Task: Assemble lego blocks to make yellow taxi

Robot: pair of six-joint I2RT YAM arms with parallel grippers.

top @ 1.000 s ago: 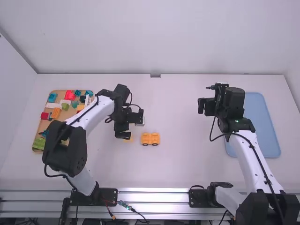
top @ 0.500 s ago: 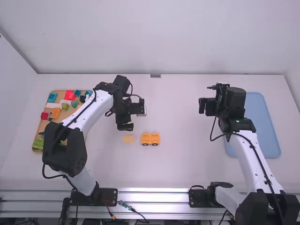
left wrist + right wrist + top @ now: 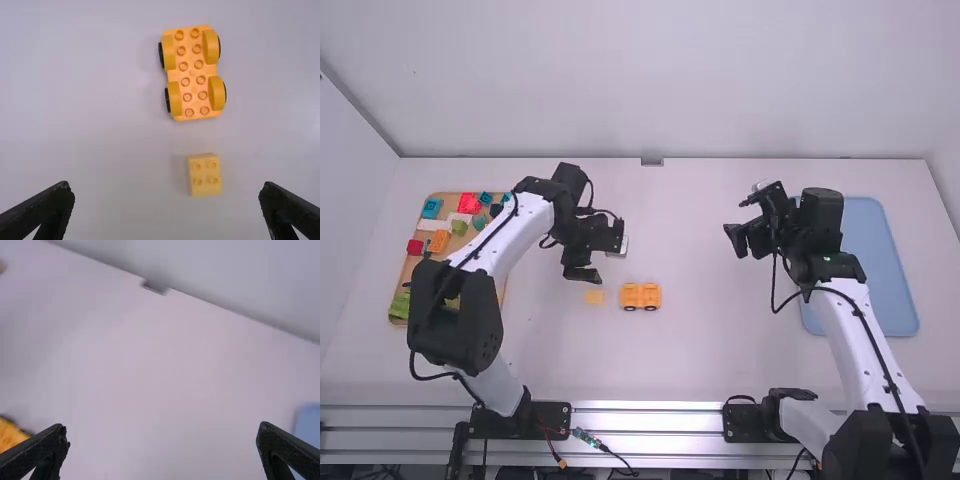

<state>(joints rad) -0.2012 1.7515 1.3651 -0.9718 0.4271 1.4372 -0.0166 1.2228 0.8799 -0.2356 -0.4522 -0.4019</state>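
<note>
Yellow plastic car base with wheels [image 3: 640, 296] is the part to watch: in the high view it sits flat on the white table [image 3: 700, 350], and it could roll away if you push on it sideways, as it has wheels. Just beside it is a small, light yellow block with four studs [image 3: 594, 296], a bit apart. The left gripper [image 3: 606, 258] is near both, on their far side from the camera. In the left wrist view, your left fingers are spread wide with nothing in them. The small block lies nearer to them than the car base does. If you come down crooked, one finger may hit first and tip or slide it, and then the bumps won't line up. In the right wrist view, the right gripper [image 3: 162, 434] is wide apart too, holding nothing; the yellow thing past one finger is likely the car base, so a low sweep that way could bump it.
</note>
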